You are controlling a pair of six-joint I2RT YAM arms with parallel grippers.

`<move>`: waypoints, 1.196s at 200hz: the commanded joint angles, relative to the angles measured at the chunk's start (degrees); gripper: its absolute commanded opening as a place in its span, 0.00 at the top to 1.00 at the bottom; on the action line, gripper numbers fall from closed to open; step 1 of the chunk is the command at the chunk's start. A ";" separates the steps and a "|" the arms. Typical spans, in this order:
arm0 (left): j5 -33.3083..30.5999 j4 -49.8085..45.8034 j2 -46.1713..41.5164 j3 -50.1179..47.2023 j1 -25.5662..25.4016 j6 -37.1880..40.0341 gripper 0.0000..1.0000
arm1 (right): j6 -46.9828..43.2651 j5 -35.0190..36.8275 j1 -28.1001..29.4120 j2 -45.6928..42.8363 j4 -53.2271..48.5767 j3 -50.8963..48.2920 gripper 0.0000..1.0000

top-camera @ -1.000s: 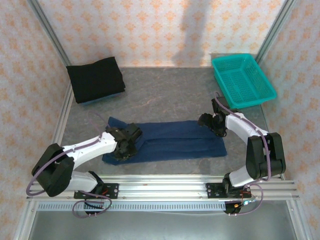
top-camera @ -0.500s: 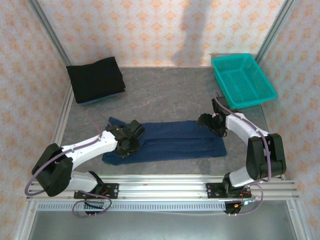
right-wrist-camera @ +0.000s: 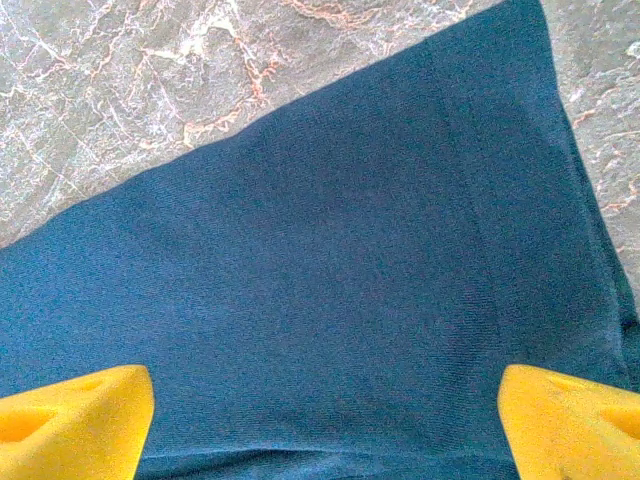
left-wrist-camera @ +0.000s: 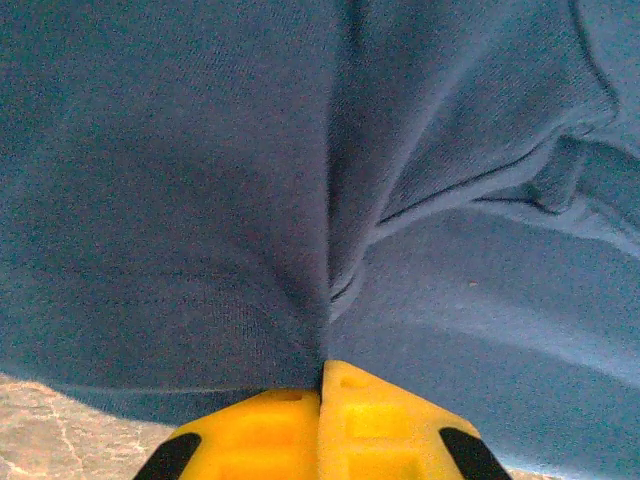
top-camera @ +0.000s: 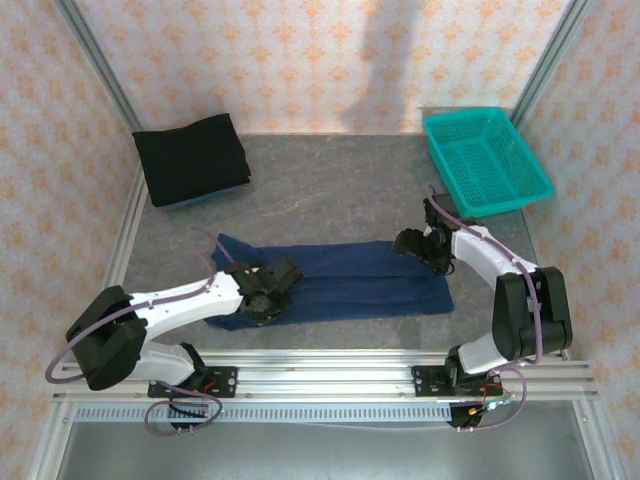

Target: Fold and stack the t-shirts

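A navy blue t-shirt point(top-camera: 370, 275), folded into a long band, lies left to right across the near middle of the grey marbled table point(top-camera: 330, 190), between the two robot arms. The left end effector point(top-camera: 268, 298) bears down on the band's left part, and the left wrist view shows its yellow fingers point(left-wrist-camera: 380, 420) pressed together with a ridge of the blue cloth pinched in the seam between them; creases fan out across the fabric from that point. The right end effector point(top-camera: 415, 245) hangs over the far right corner of the same shirt. In the right wrist view its yellow fingers point(right-wrist-camera: 75, 415) are spread wide at either side, with flat blue cloth and a stitched hem between them and bare table beyond the shirt's edge. Whether those fingers touch the cloth cannot be told. A plain black t-shirt point(top-camera: 190, 158) sits folded in a neat square at the far left corner of the table, well apart from the navy one. A teal mesh basket point(top-camera: 462, 114) stands at the far right corner.
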 commanded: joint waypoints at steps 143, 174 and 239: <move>-7.92 -16.48 -14.48 9.74 24.43 17.26 0.36 | 0.30 0.75 -0.26 -6.45 -12.76 13.33 0.22; -7.91 -15.42 -8.67 7.97 25.75 17.82 0.61 | 1.92 2.30 0.23 -5.44 -12.40 10.15 0.69; -7.39 -6.80 7.33 5.20 25.87 16.65 0.92 | 4.11 10.57 0.76 5.36 -9.08 4.29 1.00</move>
